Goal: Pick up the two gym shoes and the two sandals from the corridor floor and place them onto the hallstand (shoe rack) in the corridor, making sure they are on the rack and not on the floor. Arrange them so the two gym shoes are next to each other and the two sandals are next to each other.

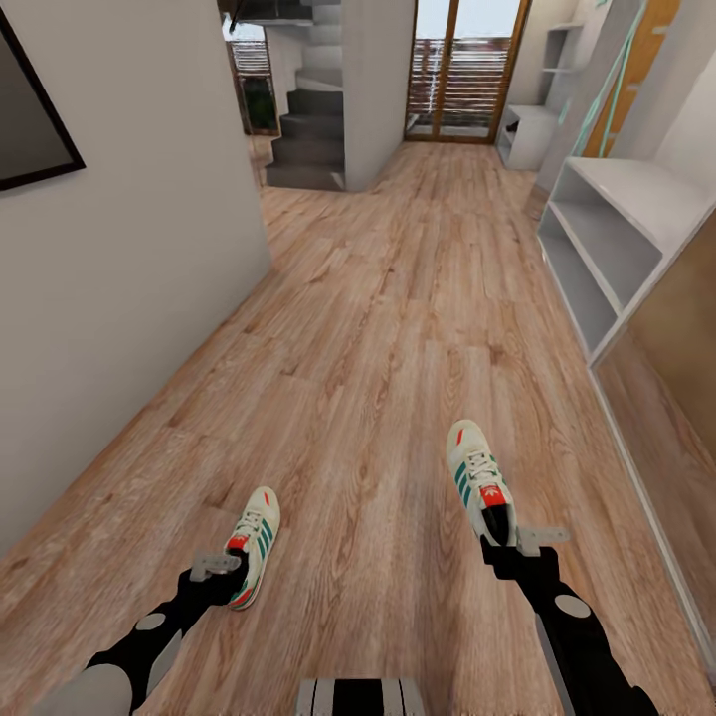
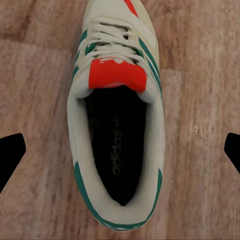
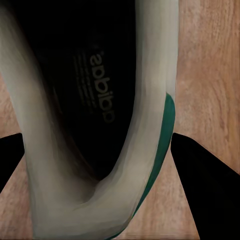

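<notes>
Two cream-white gym shoes with green stripes are apart, only the left one on the wood-plank corridor floor [image 1: 378, 328], toes pointing away from me. My left gripper [image 1: 227, 575] hovers open over the heel of the left gym shoe [image 1: 256, 542], its fingers [image 2: 11, 156] spread well wide of the shoe [image 2: 117, 125]. My right gripper [image 1: 512, 545] holds the right gym shoe [image 1: 479, 489] off the floor by its heel, with its fingers [image 3: 205, 190] pressed against both sides of the heel collar [image 3: 145, 150]. The pale grey hallstand [image 1: 622, 234] stands along the right wall ahead. The sandals are out of view.
A white wall [image 1: 129, 259] runs close on the left. A staircase [image 1: 313, 129] and a glass door [image 1: 467, 70] lie at the far end, with a second pale shelf unit [image 1: 527, 134] beside the door. A brown panel [image 1: 676, 348] borders the floor at right.
</notes>
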Controlling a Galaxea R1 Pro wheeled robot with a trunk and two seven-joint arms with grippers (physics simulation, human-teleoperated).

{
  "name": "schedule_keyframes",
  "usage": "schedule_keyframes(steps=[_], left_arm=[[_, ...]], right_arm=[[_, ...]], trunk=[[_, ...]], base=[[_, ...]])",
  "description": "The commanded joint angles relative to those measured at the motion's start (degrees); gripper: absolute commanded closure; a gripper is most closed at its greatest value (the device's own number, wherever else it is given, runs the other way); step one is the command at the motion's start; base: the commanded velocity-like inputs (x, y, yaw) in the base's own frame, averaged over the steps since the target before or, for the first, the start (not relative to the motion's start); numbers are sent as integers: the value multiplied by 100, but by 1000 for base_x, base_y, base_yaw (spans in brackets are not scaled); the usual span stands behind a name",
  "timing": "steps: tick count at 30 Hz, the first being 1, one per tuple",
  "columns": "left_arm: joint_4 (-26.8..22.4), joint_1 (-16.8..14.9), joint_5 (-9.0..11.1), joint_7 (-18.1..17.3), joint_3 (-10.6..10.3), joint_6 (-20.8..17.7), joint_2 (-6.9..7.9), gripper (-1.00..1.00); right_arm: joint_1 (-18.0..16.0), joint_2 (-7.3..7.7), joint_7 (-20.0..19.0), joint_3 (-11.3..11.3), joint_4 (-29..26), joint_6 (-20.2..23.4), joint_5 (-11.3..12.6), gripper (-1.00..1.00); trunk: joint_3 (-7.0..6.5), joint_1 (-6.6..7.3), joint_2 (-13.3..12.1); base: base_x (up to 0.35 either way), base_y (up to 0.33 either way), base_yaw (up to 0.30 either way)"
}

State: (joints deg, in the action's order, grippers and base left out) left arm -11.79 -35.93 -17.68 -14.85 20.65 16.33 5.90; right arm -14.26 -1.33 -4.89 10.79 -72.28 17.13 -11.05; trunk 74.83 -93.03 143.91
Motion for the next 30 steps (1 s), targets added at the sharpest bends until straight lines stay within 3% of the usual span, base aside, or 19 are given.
schedule_keyframes(steps=[1, 9, 30], left_arm=[[-39, -6, -50, -27, 49, 25, -1, -100], [-263, -10, -44, -29, 36, 28, -6, -100], [-271, -11, -47, -28, 18, 28, -10, -100]], right_arm=[[-4, -7, -55, 20, -9, 27, -55, 100], [-5, -7, -55, 20, -12, 27, -55, 100], [-3, -7, -55, 28, -32, 27, -55, 100]], trunk=[[36, -1, 3], [286, -22, 14], [942, -76, 42]], base=[[0, 0, 0], [0, 0, 0], [0, 0, 0]])
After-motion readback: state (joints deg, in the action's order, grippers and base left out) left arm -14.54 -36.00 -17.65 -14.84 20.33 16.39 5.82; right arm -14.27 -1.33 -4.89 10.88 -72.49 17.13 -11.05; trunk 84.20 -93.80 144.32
